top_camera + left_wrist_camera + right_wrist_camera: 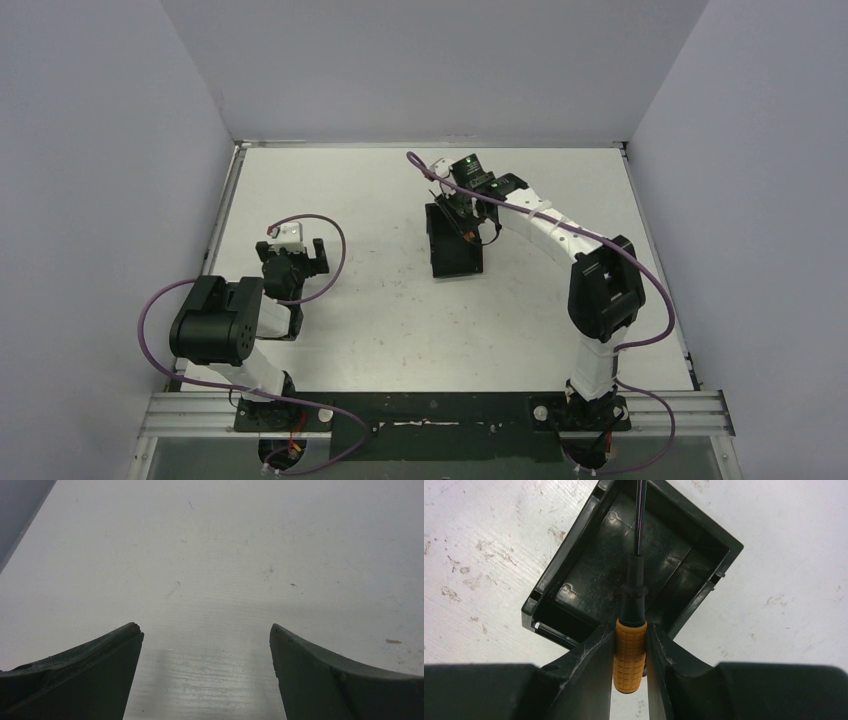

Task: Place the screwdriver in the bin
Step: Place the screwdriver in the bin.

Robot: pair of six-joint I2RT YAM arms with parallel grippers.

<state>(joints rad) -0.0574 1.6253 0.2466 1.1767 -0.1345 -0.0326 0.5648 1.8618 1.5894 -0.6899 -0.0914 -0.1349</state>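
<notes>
In the right wrist view my right gripper (pixel 630 630) is shut on the orange handle of the screwdriver (pixel 629 652). Its dark collar and thin shaft point out over the inside of the black bin (pixel 589 575), which lies open-top on the table just under the fingers. In the top view the right gripper (pixel 462 205) hangs over the far end of the bin (pixel 455 255) at the table's middle back; the screwdriver barely shows there. My left gripper (pixel 303 256) is open and empty over bare table at the left, jaws wide apart in the left wrist view (pixel 206 630).
The white table (pixel 380 320) is walled by grey panels at left, right and back. A metal rail (pixel 440 412) with both arm bases runs along the near edge. Purple cables loop around both arms.
</notes>
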